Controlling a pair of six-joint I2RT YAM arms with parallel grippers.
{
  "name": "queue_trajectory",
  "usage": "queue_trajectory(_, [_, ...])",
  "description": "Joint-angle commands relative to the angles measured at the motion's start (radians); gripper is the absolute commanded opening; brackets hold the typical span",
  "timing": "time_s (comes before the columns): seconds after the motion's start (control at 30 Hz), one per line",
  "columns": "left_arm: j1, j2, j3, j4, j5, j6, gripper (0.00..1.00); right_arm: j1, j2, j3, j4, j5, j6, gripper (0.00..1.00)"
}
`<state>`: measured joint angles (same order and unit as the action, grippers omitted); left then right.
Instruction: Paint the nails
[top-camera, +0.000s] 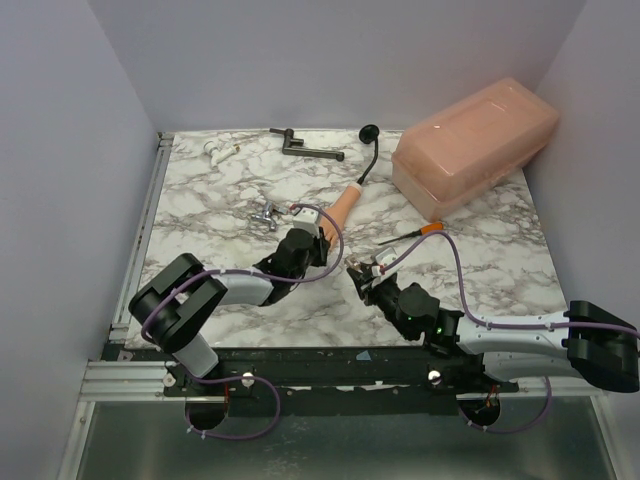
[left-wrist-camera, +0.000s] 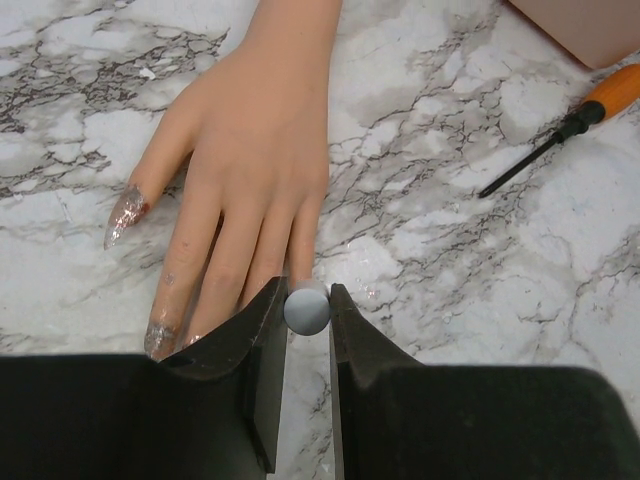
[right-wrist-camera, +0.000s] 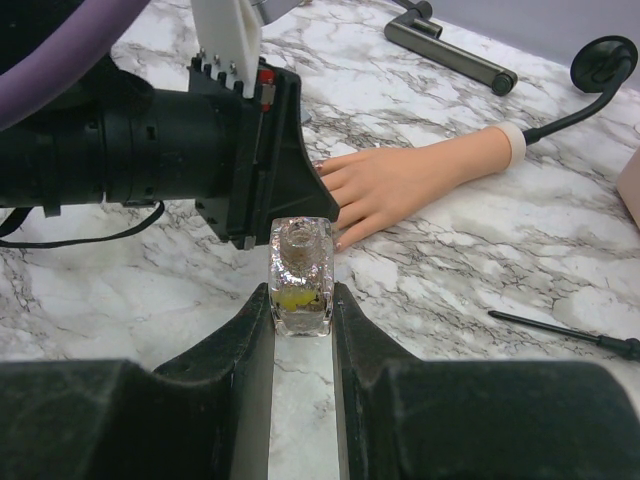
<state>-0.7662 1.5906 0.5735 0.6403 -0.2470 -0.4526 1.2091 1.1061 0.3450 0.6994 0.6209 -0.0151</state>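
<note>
Left hand (left-wrist-camera: 308, 294) clamps the brush (left-wrist-camera: 307, 312) over the nails (left-wrist-camera: 124, 216) — right hand (right-wrist-camera: 301, 298) clamps the bottle (right-wrist-camera: 300, 250) upright for dipping.

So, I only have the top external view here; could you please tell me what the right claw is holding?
Observer: The right claw is shut on a small square glass bottle, glittery inside, with its neck uncapped.
Operator: Thank you. And the other arm?
Observer: The left claw is shut on a small grey round knob, close to the mannequin hand and its fingertips.
Operator: Do any nails look painted?
Observer: Yes, the nail on the splayed outer finger and at least one other show silvery glitter.
</note>
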Motion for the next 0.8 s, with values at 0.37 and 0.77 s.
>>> queue_trajectory(0.37, [-0.005, 0.051, 0.079, -0.101, -0.041, -0.004, 0.0, -0.003, -0.007, 0.025, 0.001, 0.032, 0.012, 0.01])
queue_trajectory(0.77, [-0.019, 0.072, 0.105, -0.165, -0.041, -0.031, 0.0, -0.003, -0.016, 0.018, 0.005, 0.031, 0.012, 0.01])
